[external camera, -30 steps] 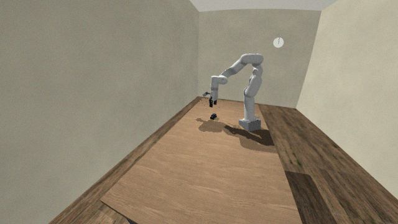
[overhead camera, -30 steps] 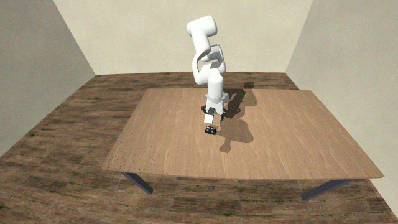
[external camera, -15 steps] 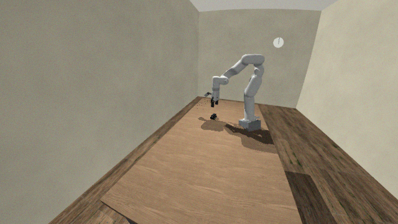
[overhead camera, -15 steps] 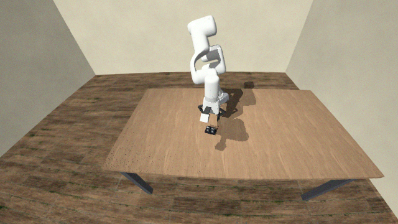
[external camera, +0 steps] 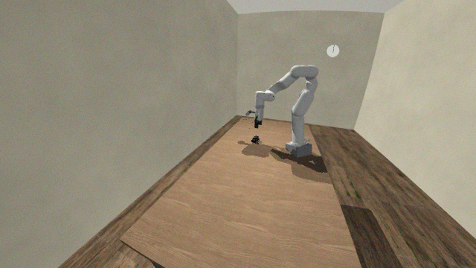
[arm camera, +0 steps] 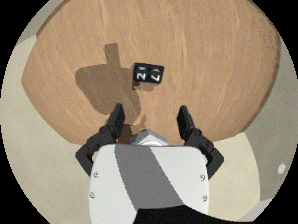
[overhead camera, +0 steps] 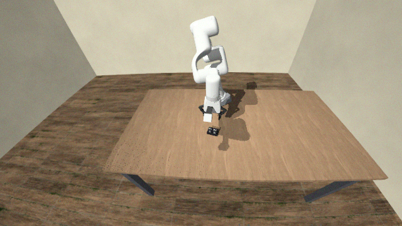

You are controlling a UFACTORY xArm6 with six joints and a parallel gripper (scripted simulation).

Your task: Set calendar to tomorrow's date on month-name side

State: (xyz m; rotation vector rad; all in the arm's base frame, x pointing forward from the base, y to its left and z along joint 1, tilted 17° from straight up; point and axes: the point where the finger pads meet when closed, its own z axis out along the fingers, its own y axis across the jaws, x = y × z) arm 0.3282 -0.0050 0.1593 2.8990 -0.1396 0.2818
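The calendar (overhead camera: 213, 131) (external camera: 255, 139) (arm camera: 148, 74) is a small dark tray with two dark cubes side by side. It stands on the wooden table (overhead camera: 282, 141) (external camera: 242, 193) (arm camera: 200, 23), in front of the robot's base. The cubes carry white digits. My gripper (overhead camera: 213, 115) (external camera: 257, 123) (arm camera: 151, 111) is open and empty. It hangs above the table, a little behind the calendar on the base's side and well above it. It points down.
The robot's base (external camera: 299, 149) stands at the table's far edge. The arm's shadow (overhead camera: 239, 129) falls on the table to the right of the calendar. A round clock (external camera: 332, 50) hangs on the far wall.
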